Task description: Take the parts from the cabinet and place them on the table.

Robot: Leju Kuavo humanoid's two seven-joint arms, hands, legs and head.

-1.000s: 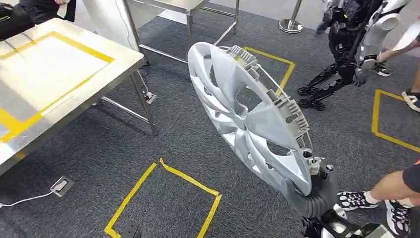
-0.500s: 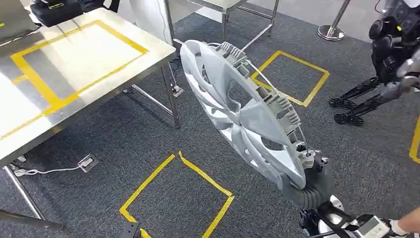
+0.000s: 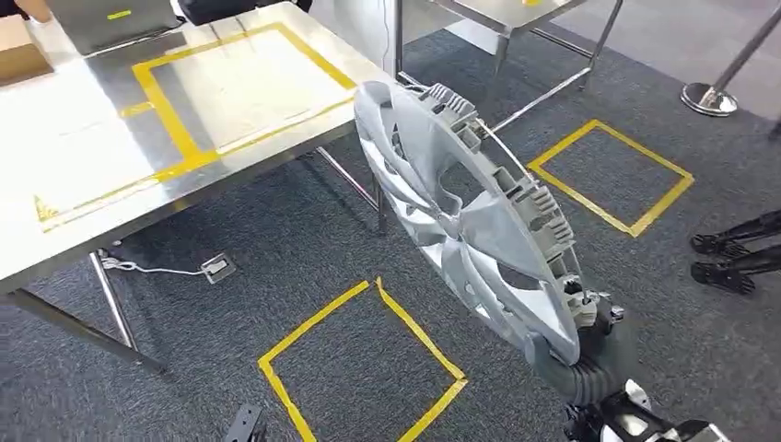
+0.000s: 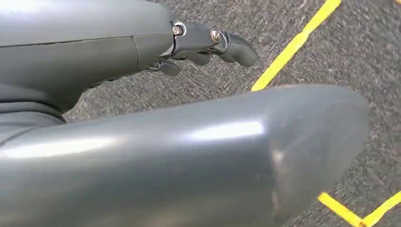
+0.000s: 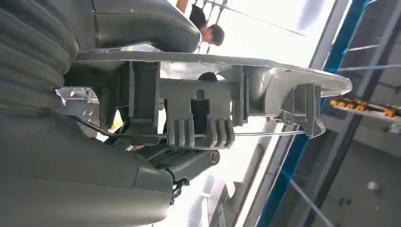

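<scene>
Silver-grey, the hubcap (image 3: 465, 216) stands tilted on edge over the carpet, held at its lower rim by our right hand (image 3: 576, 354), left hand (image 4: 208, 45) hanging empty with fingers curled, so we should lower it flat inside the yellow tape on the table (image 3: 83, 147).

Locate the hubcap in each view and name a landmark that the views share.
Head view: hubcap tilted on edge at centre, right hand gripping its lower rim.
Left wrist view: not in it.
Right wrist view: hubcap edge-on across the middle.
Shared landmark: its clips and wire ring.
</scene>
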